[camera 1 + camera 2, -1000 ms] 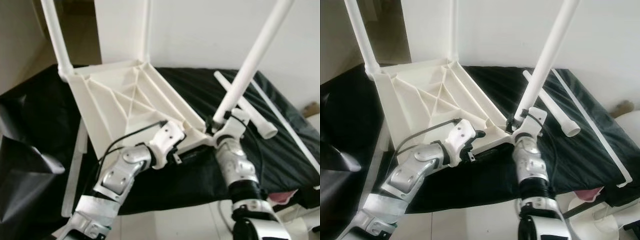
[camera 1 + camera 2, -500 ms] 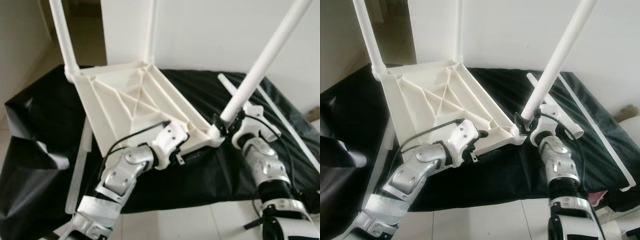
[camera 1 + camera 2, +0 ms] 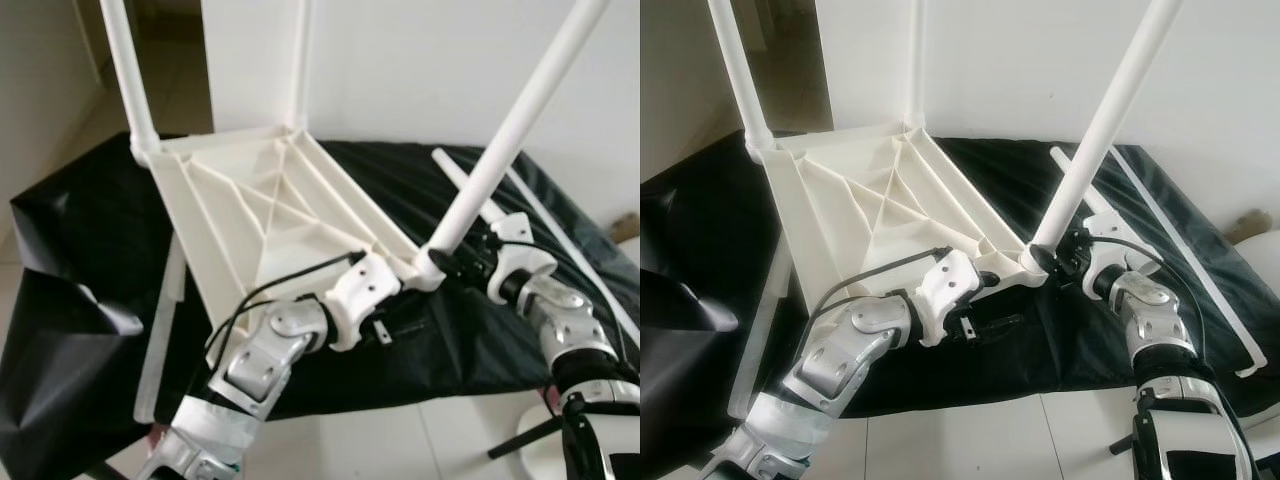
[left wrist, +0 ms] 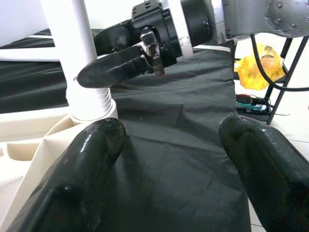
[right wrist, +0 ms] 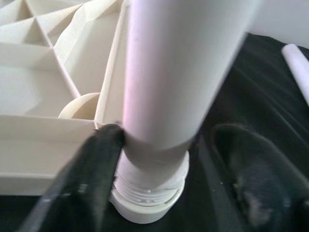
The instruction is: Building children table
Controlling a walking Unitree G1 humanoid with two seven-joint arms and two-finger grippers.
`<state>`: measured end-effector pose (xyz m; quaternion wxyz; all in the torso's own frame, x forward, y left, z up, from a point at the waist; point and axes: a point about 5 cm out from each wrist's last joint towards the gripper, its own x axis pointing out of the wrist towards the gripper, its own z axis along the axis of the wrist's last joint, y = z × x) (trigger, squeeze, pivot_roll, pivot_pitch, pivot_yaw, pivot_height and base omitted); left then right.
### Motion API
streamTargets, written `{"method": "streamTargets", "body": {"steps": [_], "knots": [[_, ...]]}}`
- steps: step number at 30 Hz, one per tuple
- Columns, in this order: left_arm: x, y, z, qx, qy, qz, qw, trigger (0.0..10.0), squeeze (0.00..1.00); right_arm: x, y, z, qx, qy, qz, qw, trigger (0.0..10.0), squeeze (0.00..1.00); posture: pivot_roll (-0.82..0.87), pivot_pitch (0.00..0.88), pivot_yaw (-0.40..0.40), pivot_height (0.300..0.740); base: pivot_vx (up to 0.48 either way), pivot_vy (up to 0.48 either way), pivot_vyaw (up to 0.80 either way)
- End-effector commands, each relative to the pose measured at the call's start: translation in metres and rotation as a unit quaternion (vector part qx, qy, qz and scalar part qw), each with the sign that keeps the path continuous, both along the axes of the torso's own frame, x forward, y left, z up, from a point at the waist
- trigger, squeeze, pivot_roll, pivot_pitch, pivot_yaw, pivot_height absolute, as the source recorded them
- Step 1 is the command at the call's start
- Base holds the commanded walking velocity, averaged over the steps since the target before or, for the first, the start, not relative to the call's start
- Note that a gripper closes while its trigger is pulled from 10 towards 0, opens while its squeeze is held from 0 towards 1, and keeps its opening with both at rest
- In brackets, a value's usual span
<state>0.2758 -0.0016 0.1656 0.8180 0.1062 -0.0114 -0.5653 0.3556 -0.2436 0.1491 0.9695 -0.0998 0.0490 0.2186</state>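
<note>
I see the white tabletop [image 3: 265,215] lying upside down and tilted on a bed covered with a black sheet [image 3: 80,250], its ribbed underside facing me. Three white legs stand up from its corners; the near one, the leg [image 3: 1095,150], rises from the front right corner socket. My right hand [image 3: 1072,262] sits at the base of that leg, its two black fingers spread on either side of the threaded collar, one fingertip [image 5: 104,145] touching the leg and the other standing off, so it is not clamped. My left hand [image 4: 164,159] hovers under the tabletop's near edge, just beside the same corner, fingers wide apart and holding nothing.

A loose leg [image 3: 470,195] lies on the sheet behind the right hand, and a long white strip [image 3: 1185,240] runs along the bed's right edge. Another white strip [image 3: 160,330] lies on the bed to the left of the tabletop. A yellow bag [image 4: 256,67] sits on a black rack. I can read no labels or writing anywhere.
</note>
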Motion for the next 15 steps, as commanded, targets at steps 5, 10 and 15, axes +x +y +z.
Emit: {"method": "streamTargets", "body": {"steps": [5, 10, 15], "knots": [[0.003, -0.002, -0.001, 0.013, -0.008, 0.008, 1.0, 10.0, 0.0, 0.003, 0.002, -0.001, -0.003, 0.003, 0.009, 1.0, 10.0, 0.0, 0.06, 0.0, -0.082, 0.74, 0.0, 0.0, 0.0], [0.027, -0.002, -0.001, 0.026, -0.022, 0.079, 0.996, 10.0, 0.0, 0.002, 0.001, -0.005, 0.029, -0.001, -0.004, 1.0, 10.0, 0.0, 0.07, 0.0, -0.083, 0.74, 0.0, 0.0, 0.0], [0.045, -0.003, 0.001, 0.033, -0.021, 0.132, 0.99, 10.0, 0.0, -0.001, -0.002, -0.008, 0.057, -0.009, -0.016, 0.998, 10.0, 0.0, 0.06, 0.0, -0.066, 0.74, 0.0, 0.0, 0.0]]}}
